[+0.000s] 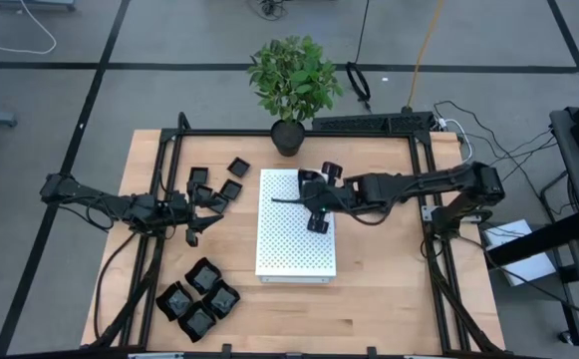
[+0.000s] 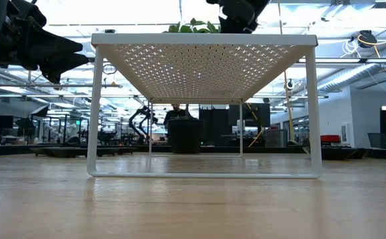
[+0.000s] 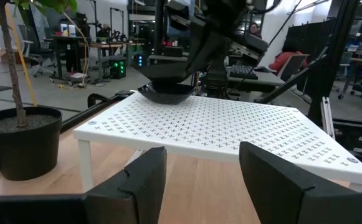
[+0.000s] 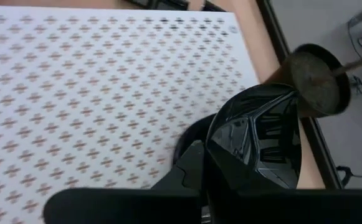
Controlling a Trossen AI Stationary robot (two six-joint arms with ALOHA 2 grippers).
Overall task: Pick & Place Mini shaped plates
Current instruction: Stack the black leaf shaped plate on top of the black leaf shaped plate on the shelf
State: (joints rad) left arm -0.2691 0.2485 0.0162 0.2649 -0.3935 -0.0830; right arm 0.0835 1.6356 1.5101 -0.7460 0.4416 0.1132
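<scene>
A rounded glossy black mini plate (image 3: pixel 165 93) is in my right gripper (image 4: pixel 202 186), which is shut on it over the far right part of the white perforated board (image 1: pixel 294 244). The right wrist view shows this plate (image 4: pixel 255 143) close up. My left gripper (image 3: pixel 202 174) is open with nothing between its fingers. It hovers left of the board (image 3: pixel 230 127) and points at it. Several small square plates (image 1: pixel 230 189) lie on the table beside the left gripper (image 1: pixel 197 211). Several larger wavy-edged plates (image 1: pixel 201 297) sit grouped near the table's near left. My right gripper pinches the rounded plate by its rim (image 4: pixel 210 163), with one finger (image 4: pixel 190 168) against the outer wall. It comes at the plate from above. The plate is steeply tilted. Whether its underside (image 3: pixel 167 99) touches the board, I cannot tell.
A black plant pot (image 1: pixel 288 137) with a leafy plant stands just beyond the board's far edge, and the left wrist view shows this pot (image 3: pixel 20 140) too. The board stands on thin white legs (image 2: pixel 94 113). Bare wood lies to the board's right and near sides. A black frame rail (image 1: pixel 424 179) borders the table.
</scene>
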